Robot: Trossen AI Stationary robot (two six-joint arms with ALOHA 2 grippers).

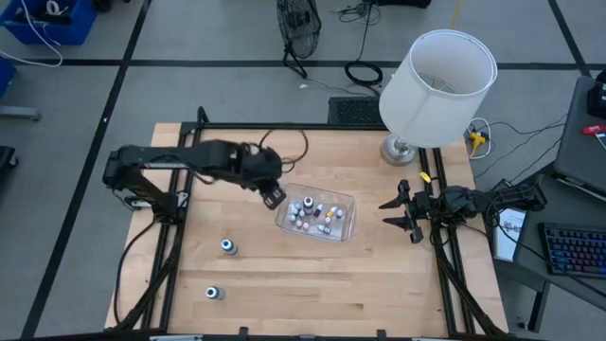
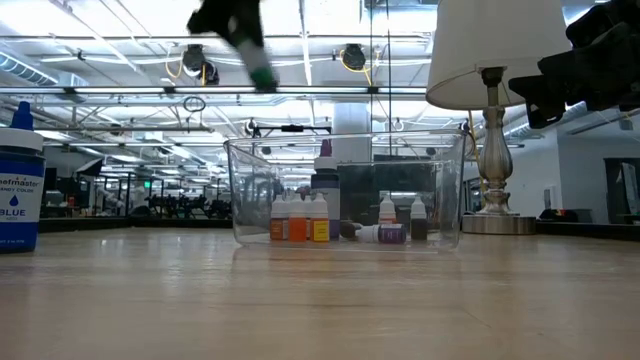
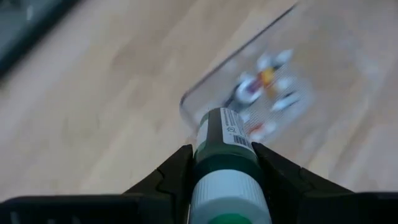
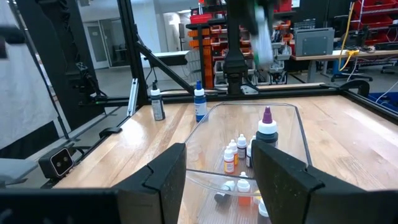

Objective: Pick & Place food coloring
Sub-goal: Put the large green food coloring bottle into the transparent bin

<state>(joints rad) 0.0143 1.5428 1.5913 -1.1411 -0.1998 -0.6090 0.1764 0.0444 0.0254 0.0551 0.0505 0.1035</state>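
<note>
The food coloring is a set of small bottles. Several stand or lie in the clear tub (image 1: pixel 343 224) (image 2: pixel 345 190) (image 4: pixel 298 134). Two more stand on the table near its left near corner, one (image 1: pixel 228 246) with a blue cap (image 2: pixel 20 190) and another (image 1: pixel 213 294). My left gripper (image 1: pixel 273 195) (image 3: pixel 224 152) hangs above the tub's left end, shut on a white bottle with a dark green label (image 3: pixel 219 140) (image 2: pixel 262 72). My right gripper (image 1: pixel 402 213) (image 4: pixel 217 171) waits open at the tub's right side, touching nothing. My left gripper pinches the green-labelled bottle's body (image 3: pixel 224 165) between its two fingers (image 3: pixel 177 168), one on each side. The bottle lies along the fingers and one end (image 3: pixel 217 118) sticks out past the tips. It is lifted clear, tilted downward over the tub's left edge.
A table lamp with a white shade (image 1: pixel 437 85) (image 2: pixel 492 150) stands on the far right part of the table, behind the tub. Bare wood lies between the tub and the near edge. Black frame rails (image 1: pixel 161 256) run along the table's left and right sides.
</note>
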